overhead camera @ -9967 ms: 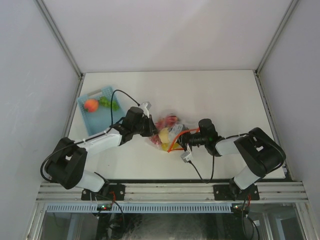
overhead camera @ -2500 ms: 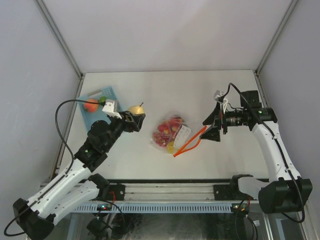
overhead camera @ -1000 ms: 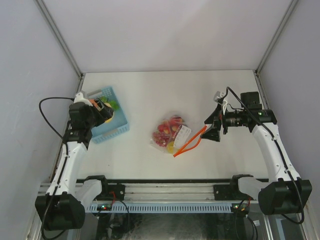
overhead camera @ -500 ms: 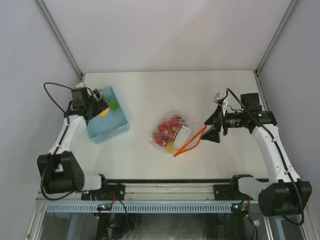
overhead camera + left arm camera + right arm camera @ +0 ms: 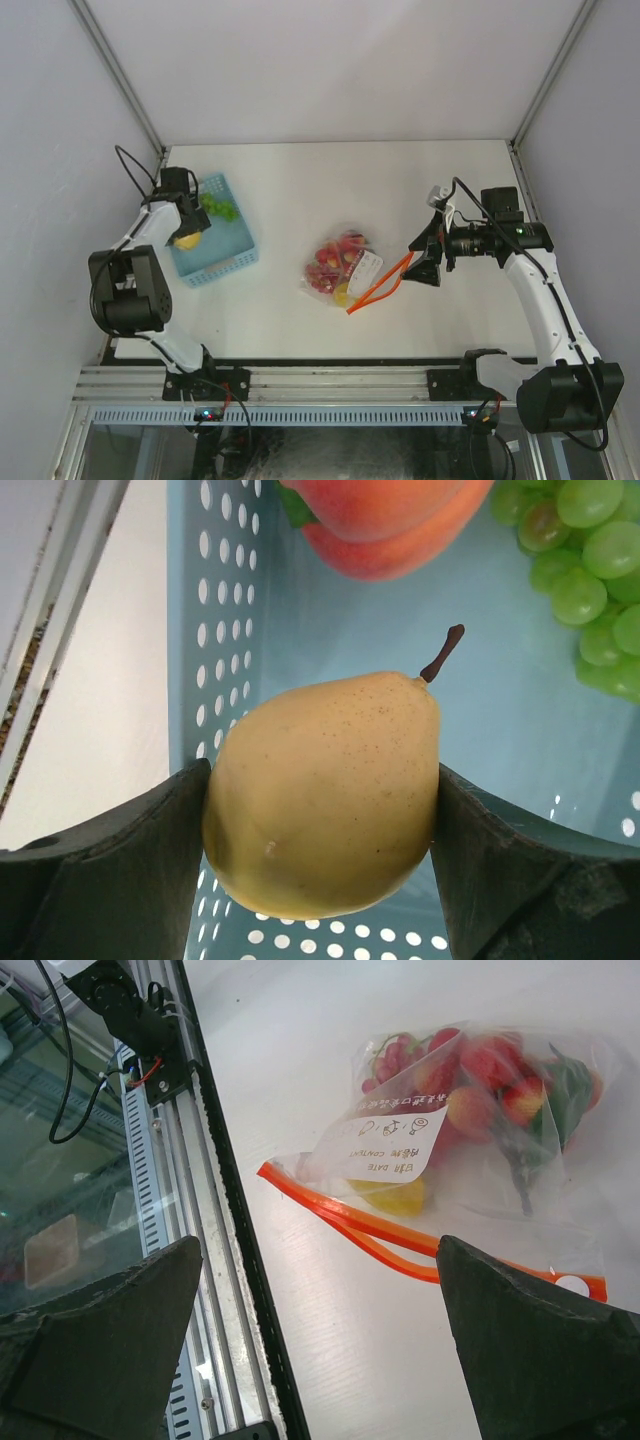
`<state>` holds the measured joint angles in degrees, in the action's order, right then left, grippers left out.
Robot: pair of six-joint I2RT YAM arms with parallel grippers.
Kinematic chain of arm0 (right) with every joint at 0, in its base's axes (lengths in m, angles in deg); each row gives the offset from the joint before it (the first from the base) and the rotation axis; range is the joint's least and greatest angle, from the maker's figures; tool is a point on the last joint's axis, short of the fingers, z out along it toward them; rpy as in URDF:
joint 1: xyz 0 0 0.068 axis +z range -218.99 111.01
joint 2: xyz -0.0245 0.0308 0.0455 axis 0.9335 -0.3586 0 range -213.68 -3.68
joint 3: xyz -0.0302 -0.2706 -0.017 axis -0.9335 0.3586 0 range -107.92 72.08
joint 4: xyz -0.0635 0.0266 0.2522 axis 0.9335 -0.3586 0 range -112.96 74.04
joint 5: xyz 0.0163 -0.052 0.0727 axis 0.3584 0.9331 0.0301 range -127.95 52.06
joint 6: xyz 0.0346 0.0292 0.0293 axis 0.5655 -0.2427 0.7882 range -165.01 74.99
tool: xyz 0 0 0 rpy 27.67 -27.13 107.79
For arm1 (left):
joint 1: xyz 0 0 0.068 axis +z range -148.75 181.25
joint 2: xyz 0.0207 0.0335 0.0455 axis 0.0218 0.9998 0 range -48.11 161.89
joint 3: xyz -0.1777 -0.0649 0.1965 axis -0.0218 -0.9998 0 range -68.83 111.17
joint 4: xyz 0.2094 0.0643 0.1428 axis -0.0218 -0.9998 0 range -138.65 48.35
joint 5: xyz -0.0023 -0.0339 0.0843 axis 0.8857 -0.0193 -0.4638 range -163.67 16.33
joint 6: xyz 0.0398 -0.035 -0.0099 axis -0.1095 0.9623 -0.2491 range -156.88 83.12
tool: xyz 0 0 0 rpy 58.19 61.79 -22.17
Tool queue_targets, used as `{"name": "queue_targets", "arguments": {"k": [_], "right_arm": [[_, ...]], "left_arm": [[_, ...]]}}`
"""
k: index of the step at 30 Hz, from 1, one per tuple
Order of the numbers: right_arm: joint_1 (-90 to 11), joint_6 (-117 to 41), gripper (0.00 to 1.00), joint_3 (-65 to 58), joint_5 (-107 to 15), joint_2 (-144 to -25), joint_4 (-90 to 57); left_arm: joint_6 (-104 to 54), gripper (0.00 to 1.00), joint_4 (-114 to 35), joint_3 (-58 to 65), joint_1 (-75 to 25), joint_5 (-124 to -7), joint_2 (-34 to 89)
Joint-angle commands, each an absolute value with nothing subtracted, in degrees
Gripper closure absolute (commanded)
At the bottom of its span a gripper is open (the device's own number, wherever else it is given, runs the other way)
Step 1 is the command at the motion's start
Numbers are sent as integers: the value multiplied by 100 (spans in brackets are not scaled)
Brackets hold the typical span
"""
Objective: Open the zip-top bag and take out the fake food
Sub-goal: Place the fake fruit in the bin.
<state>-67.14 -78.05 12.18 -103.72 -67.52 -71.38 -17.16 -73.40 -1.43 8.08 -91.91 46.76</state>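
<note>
We've got the left hand (image 5: 320, 880) clamped on a yellow pear (image 5: 325, 780), holding it low over the light-blue basket (image 5: 500, 740), right by the peach (image 5: 385, 525) and green grapes (image 5: 590, 560) lying in there. The basket looks like the spot for pulled-out pieces, so we'd guess this is the drop-off and the fingers just need to let go.

The zip-top bag (image 5: 338, 265) lies in the middle of the table (image 5: 450, 190), well apart from the basket, its red-orange zip strip (image 5: 350, 1228) gaping toward the right hand (image 5: 320, 1360). That hand hangs near the mouth with fingers spread wide and holds nothing. We reckon it's parked there to pin or lift the bag for the next grab.

There's plenty of fake food (image 5: 480, 1090) inside, mostly red pieces plus a yellow one just beside the white label (image 5: 385, 1145).
</note>
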Motion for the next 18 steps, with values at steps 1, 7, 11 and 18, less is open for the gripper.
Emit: {"name": "queue_targets", "arguments": {"k": [1, 7, 11, 18], "right_arm": [[-6747, -7780, 0, 1208, -10452, -6661, -6975], [-6742, -7788, 0, 1211, -10441, -6653, -7013], [-6749, -7836, 0, 1211, -10426, -6635, -7080], [-6746, -7874, 0, 1207, -10418, -6618, -7146]], "left_arm": [[-2057, 48, -7440, 404, 829, -9797, 4880], [-2047, 19, -7517, 573, 821, -9858, 5176], [-2083, 10, -7505, 631, 814, -9921, 5226], [-2209, 5, -7474, 706, 818, -9962, 5180]]}}
